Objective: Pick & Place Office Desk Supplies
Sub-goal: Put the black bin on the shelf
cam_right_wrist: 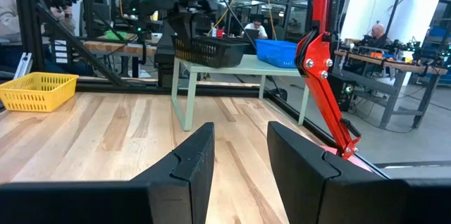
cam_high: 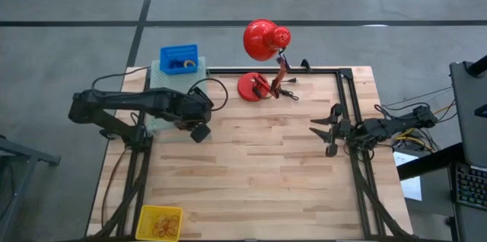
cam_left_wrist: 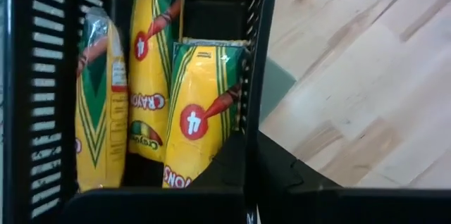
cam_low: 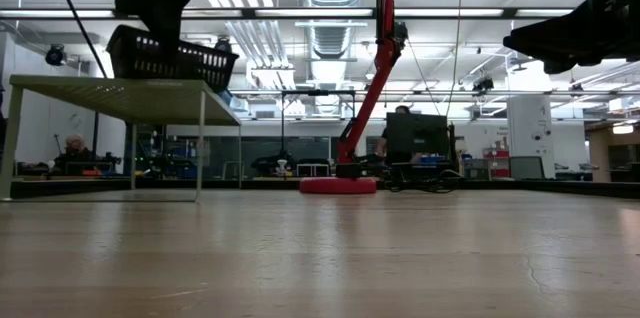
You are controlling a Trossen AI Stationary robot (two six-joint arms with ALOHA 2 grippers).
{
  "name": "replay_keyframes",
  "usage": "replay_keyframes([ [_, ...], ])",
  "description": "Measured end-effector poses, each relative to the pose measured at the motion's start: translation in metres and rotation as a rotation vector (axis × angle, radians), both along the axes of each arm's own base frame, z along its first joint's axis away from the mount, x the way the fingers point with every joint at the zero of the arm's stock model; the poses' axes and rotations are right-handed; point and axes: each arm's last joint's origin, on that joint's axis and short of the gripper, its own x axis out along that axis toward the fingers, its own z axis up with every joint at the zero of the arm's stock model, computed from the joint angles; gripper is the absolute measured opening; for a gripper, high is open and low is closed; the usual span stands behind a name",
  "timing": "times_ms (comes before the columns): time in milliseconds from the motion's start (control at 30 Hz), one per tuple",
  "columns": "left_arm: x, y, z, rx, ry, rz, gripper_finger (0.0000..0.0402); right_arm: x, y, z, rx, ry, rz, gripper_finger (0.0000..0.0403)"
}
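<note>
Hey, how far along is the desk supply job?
Done: nothing clearly placed. In hand: left gripper shut on the black basket of crayon packs, on the green shelf. Left: probably moving it; the yellow basket sits at the front corner, right gripper waits open.

A robotics lab or workshop. Behind the wooden counter point(cam_right_wrist: 106, 132), an open hall holds long rows of ceiling lights point(cam_low: 330, 13), exposed ducts point(cam_low: 325, 58) and workbenches point(cam_right_wrist: 380, 62) crowded with equipment, where people sit working at monitors point(cam_low: 415, 133).
</note>
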Motion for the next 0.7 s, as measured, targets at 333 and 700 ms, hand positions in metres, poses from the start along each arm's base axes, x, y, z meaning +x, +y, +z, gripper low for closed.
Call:
replay_keyframes([
  [333,-0.025,0.013,0.013,0.073,0.042,0.039,0.0011,0.0,0.0,0.0,0.0,0.0,0.0,0.0128],
  [700,-0.04,0.029,0.014,0.101,0.244,-0.261,0.0014,0.0,0.0,0.0,0.0,0.0,-0.001,0.0128],
])
